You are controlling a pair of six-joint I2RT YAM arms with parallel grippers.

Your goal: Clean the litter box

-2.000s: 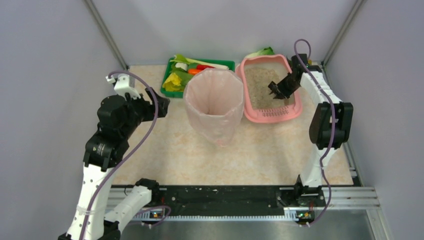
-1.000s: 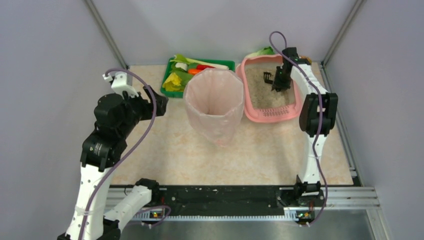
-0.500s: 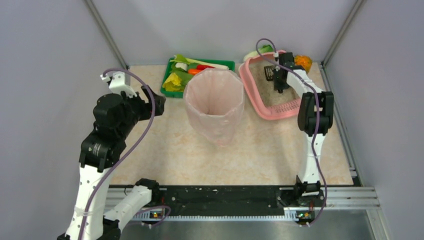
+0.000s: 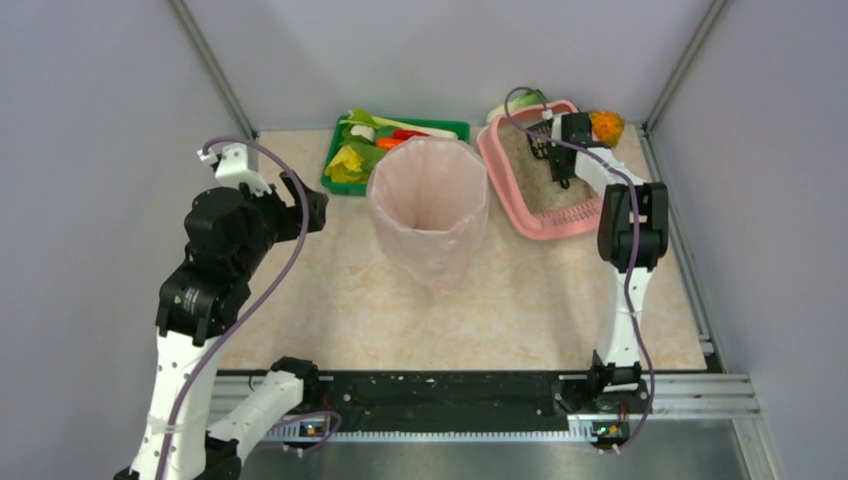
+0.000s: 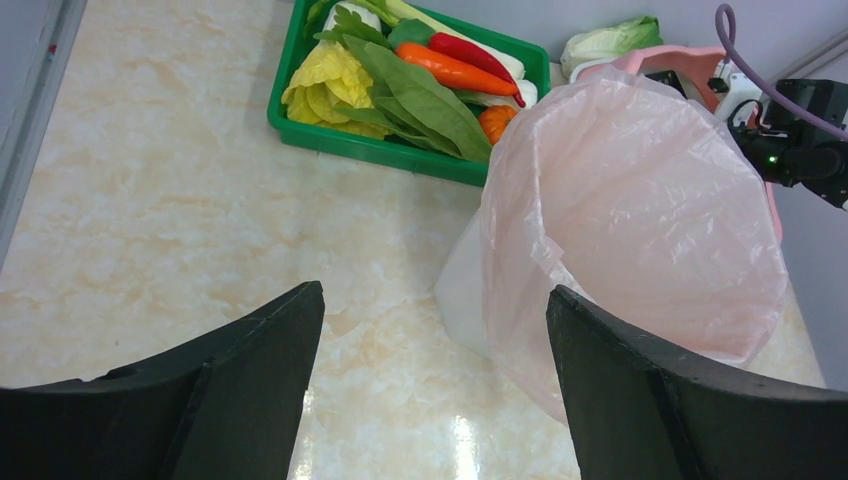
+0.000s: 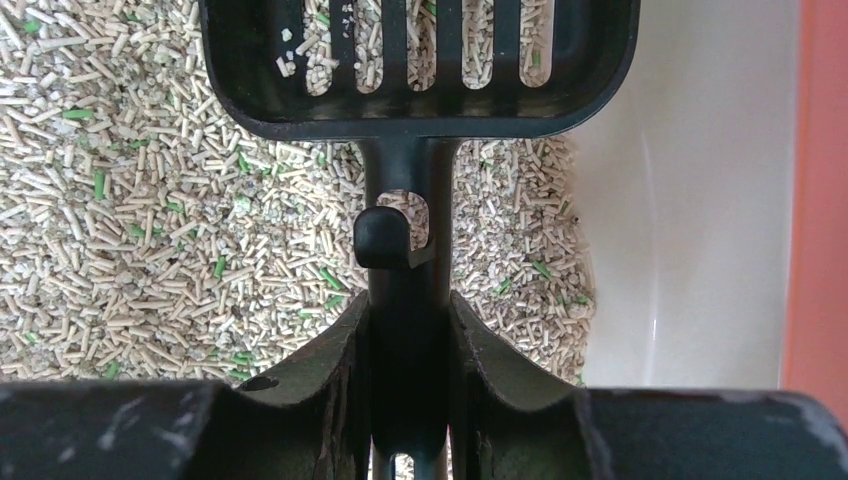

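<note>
The pink litter box (image 4: 500, 170) sits at the back right, turned at an angle, with beige pellet litter (image 4: 530, 175) inside and a slotted grate at its near end. My right gripper (image 4: 560, 160) is over the box, shut on the handle of a black slotted scoop (image 4: 541, 145). In the right wrist view the gripper (image 6: 408, 350) clamps the handle, and the scoop head (image 6: 420, 60) lies just over the litter (image 6: 150, 250), with some pellets showing through its slots. My left gripper (image 5: 435, 400) is open and empty above the table, left of the bin.
A tall bag-lined translucent pink bin (image 4: 428, 205) stands mid-table, also in the left wrist view (image 5: 640, 200). A green vegetable tray (image 4: 345, 180) is behind it. An orange item (image 4: 606, 125) and a cabbage (image 4: 520, 103) lie behind the litter box. The box's white wall (image 6: 690, 200) is right of the scoop.
My right arm has lowered and turned the scoop in the box. The litter box has turned, and more of the orange item now shows. The left arm has barely moved.
</note>
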